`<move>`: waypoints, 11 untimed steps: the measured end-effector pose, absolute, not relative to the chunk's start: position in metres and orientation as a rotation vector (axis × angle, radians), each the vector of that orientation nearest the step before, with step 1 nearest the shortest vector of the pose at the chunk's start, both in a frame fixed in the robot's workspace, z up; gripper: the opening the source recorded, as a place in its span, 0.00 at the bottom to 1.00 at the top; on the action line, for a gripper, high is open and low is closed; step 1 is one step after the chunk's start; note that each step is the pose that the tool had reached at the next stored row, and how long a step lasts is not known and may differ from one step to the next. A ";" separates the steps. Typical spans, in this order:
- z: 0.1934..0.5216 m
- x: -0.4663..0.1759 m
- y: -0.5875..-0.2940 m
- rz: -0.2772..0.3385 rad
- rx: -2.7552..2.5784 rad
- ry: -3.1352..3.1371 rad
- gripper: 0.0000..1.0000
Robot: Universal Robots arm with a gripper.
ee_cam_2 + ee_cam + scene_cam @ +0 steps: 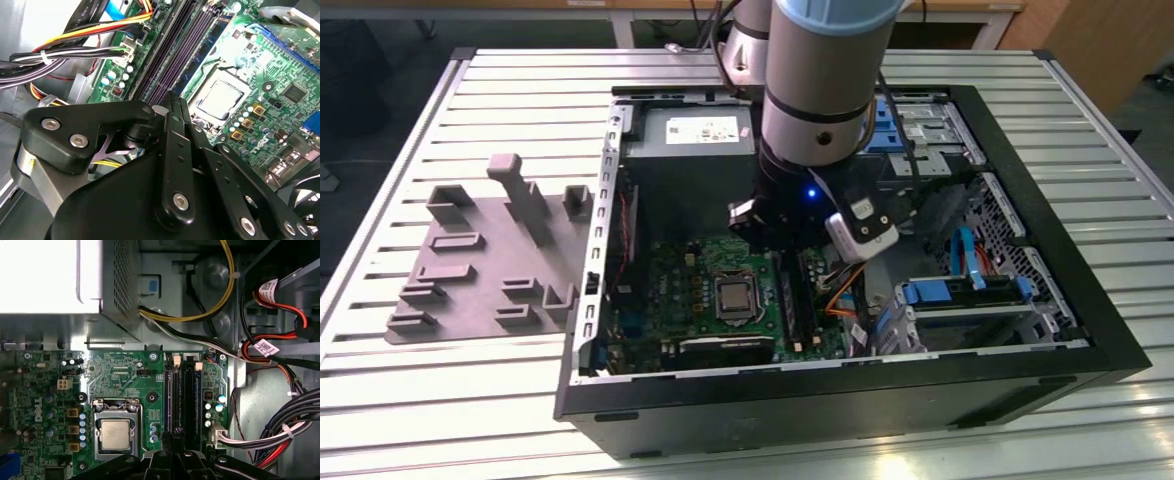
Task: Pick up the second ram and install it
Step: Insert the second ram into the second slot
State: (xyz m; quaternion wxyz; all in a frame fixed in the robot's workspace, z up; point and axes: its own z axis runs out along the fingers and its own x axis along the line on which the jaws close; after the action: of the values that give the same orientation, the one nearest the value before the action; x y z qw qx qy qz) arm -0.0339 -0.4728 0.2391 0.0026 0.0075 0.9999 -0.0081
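My gripper [771,238] hangs inside the open computer case [1067,330], low over the green motherboard [674,290]. In both wrist views its black fingers [172,150] are closed together, and the gripper [176,442] has its tips at one end of the long black memory slots [175,55]. A long dark strip [189,400] stands on edge in one slot, running away from the fingertips. It may be the second ram, but I cannot tell whether the fingers touch it. The same strip [790,295] shows beside the processor socket [735,297].
The grey power-supply box [687,150] sits at the far end of the case. Bundled cables [280,435] and blue drive brackets [947,295] crowd the exterior view's right side. A grey foam parts tray [487,270] lies on the slatted table, left of the case.
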 end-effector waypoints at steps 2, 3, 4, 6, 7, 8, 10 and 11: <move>0.239 -0.034 -0.474 -0.026 0.020 3.136 0.11; 0.239 -0.034 -0.474 -0.025 0.018 3.136 0.11; 0.238 -0.034 -0.475 -0.026 0.017 3.136 0.11; 0.238 -0.034 -0.475 -0.025 0.014 3.136 0.11; 0.238 -0.034 -0.475 -0.025 0.012 3.136 0.11; 0.238 -0.034 -0.475 -0.026 0.009 3.135 0.11; 0.237 -0.034 -0.475 -0.025 0.003 3.135 0.11; 0.237 -0.034 -0.475 -0.025 0.000 3.134 0.11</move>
State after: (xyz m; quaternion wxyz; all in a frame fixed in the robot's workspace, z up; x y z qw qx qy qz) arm -0.0339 -0.4751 0.2372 0.0036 -0.0001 1.0000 -0.0081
